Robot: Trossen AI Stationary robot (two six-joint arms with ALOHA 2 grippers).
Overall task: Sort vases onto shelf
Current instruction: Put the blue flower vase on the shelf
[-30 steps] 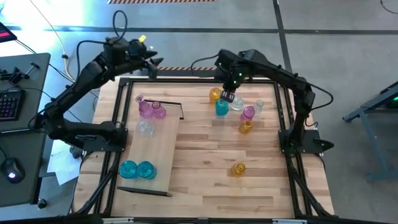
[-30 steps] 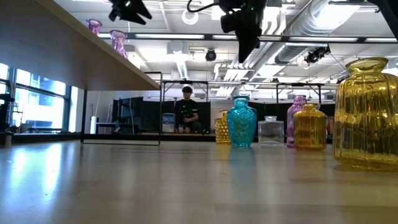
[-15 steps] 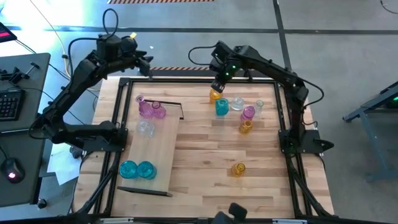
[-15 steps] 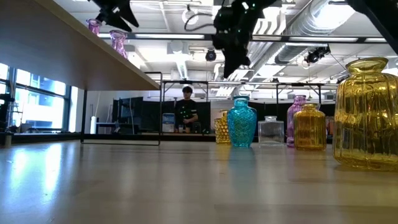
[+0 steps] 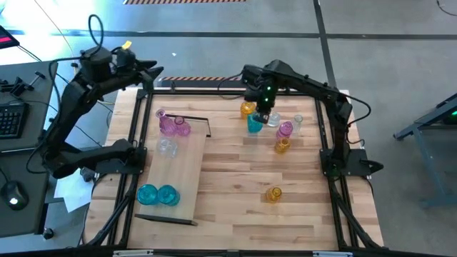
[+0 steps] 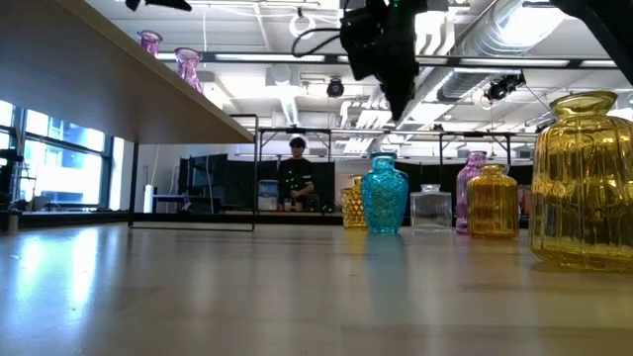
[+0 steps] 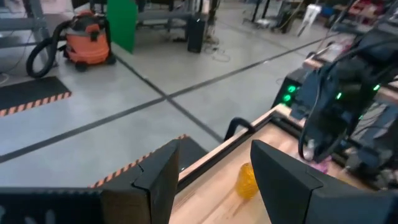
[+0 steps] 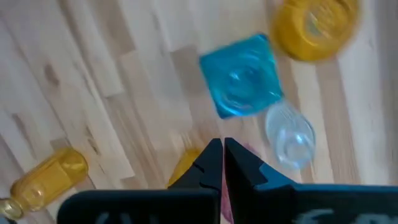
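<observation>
Teal glass is what your right gripper (image 5: pixel 262 114) now hangs over, fingers pinched together on nothing; half a second ago it sat further back, above the amber vase (image 5: pixel 247 108). The teal vase (image 5: pixel 254 124) stands untouched on the table, well apart from the shelf (image 5: pixel 187 171). Your left gripper (image 5: pixel 151 69) has drawn back off the table's corner, fingers partly open, empty.
</observation>
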